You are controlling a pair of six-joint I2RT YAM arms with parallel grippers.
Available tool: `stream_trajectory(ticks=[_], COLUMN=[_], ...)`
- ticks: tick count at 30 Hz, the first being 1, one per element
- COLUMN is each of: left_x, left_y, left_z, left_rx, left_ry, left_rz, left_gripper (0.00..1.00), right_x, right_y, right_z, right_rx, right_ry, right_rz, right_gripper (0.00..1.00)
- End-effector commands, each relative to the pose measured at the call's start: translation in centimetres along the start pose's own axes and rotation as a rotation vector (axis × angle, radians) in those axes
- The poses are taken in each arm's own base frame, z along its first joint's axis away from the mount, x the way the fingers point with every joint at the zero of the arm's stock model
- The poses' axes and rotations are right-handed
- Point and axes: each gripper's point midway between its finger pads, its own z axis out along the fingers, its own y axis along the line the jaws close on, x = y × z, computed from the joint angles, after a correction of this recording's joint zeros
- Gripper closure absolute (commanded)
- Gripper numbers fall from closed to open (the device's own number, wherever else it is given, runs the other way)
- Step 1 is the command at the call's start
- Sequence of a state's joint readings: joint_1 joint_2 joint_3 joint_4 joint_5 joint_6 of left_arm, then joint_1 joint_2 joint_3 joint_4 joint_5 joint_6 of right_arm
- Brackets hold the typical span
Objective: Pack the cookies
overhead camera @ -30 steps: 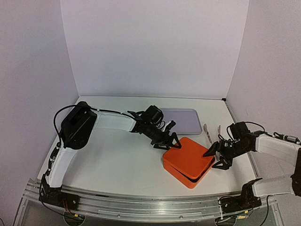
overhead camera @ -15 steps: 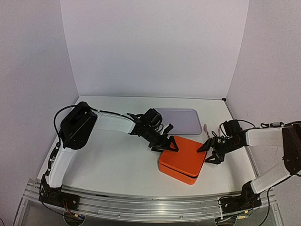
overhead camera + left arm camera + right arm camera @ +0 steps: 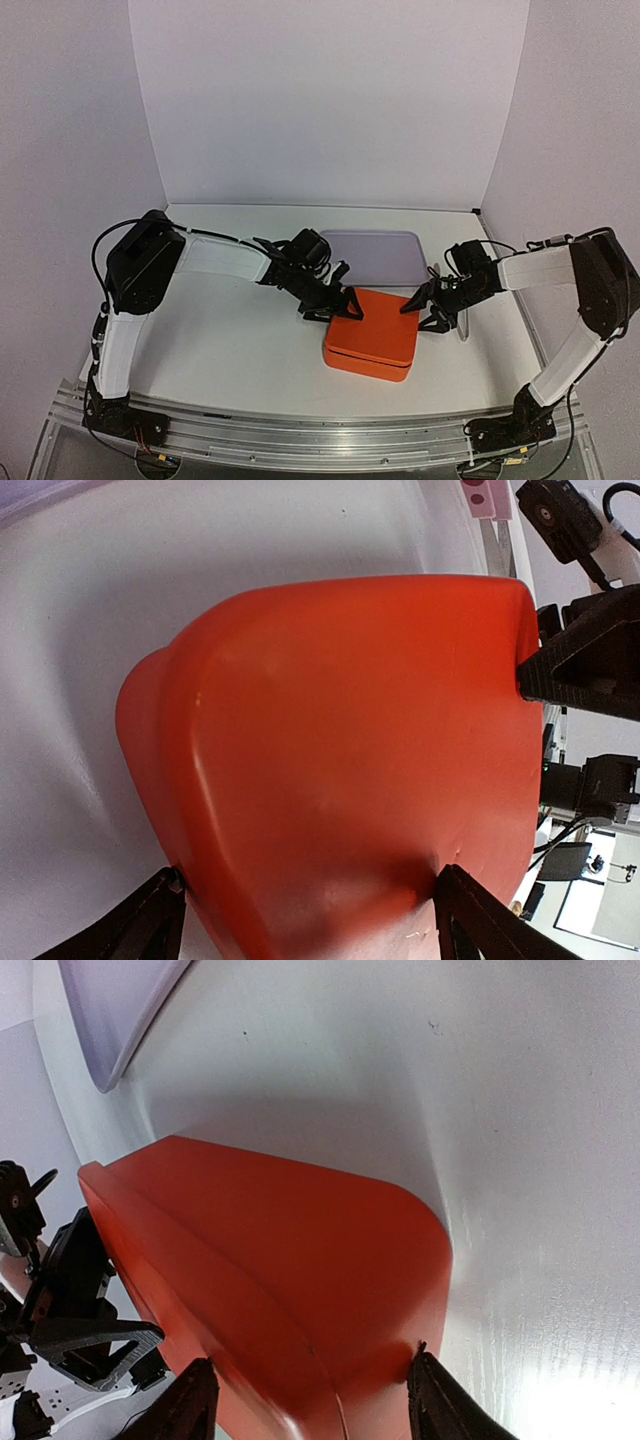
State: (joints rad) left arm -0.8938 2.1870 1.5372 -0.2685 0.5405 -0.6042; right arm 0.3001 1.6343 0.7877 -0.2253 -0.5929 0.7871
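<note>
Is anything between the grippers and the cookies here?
No cookies are visible. The closed orange box sits between the left gripper and right gripper, both straddling its corners; its lid would cover anything inside.

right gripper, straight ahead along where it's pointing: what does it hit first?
The orange box. The right gripper points at the box's right edge, fingers straddling a corner. Beyond it waits the left gripper. Contact can't be confirmed.

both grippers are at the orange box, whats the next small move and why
Probably seat the lid: the left gripper and right gripper straddle neighbouring corners of the orange box, jaws open around it, so a gentle downward press looks sensible.
</note>
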Motion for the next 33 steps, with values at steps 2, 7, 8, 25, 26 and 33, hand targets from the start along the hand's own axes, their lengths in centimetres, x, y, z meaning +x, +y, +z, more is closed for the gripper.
stream_trajectory(ticks=[2,7,8,25,26,33], left_x=[-0.2,0.2,0.3,-0.6,-0.1,4.6], left_y=[-2.3,-1.5,-1.3,-2.4,-2.5,-0.6], left_z=[-1.3,-1.1,-1.0,-5.5,-5.6,-5.5], left_rx=[0.023,0.005,0.004,-0.062,-0.051,-0.072], left_ry=[-0.041,-0.038,-0.038,-0.162,-0.149,-0.031], left_rz=[0.041,0.025,0.017,-0.004,-0.015,-0.134], left_gripper=[0.15,0.15,0.16,0.00,0.00,0.00], right_x=[0.3,0.7,0.6,3.4,3.8,6.7], right_y=[2.2,1.1,0.7,2.5,2.4,1.6], right_z=[0.8,1.3,1.4,-0.8,-0.9,-0.1], right_rx=[-0.053,-0.033,-0.022,-0.084,-0.085,-0.056], right_ry=[0.022,0.034,0.030,0.074,0.082,0.158], right_rz=[-0.059,-0.046,-0.041,-0.033,-0.027,0.000], right_gripper=[0.49,0.57,0.58,0.34,0.34,0.34])
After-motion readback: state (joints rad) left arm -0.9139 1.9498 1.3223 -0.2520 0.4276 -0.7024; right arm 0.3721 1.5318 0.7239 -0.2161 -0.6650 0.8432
